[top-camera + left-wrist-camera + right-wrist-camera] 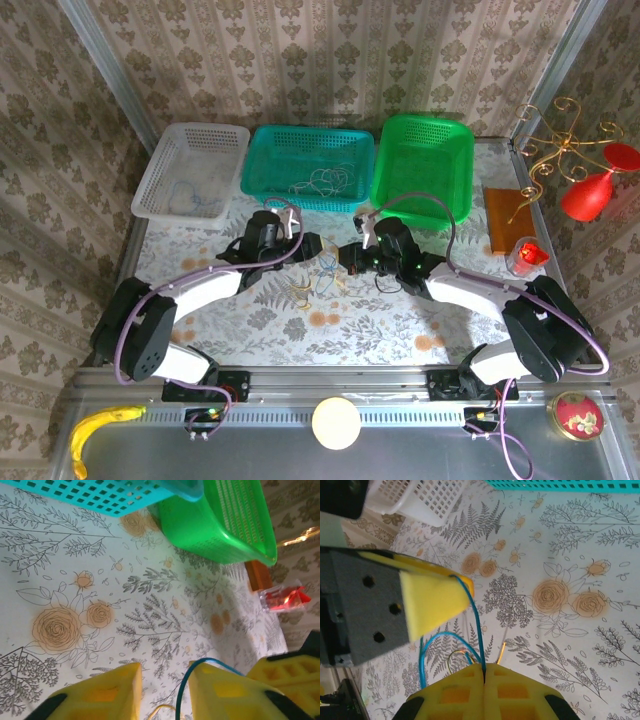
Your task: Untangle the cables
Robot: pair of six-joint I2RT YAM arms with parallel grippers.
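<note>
Cables (325,282): clump is seen just in front of teal basket (255,170) | blue wire (476,615) is clamped in right claw (484,672), stretched sideways into left claw (164,674), whose jaws are seen apart around it.

This is a robot test cell dressed up to look like a room in a home. Damask wallpaper (330,60) covers flat panels held between bare metal posts (103,52), and the bench (330,340) wears a floral cloth. Robot arms (200,290) are bolted to an aluminium rail (340,382) along the near edge. Household props stand about: a white basket (160,185), a teal basket (262,160) and a green basket (392,170) at the far side, a banana (100,425) near left, and red ornaments (588,197) on gilt wire at the right.
</note>
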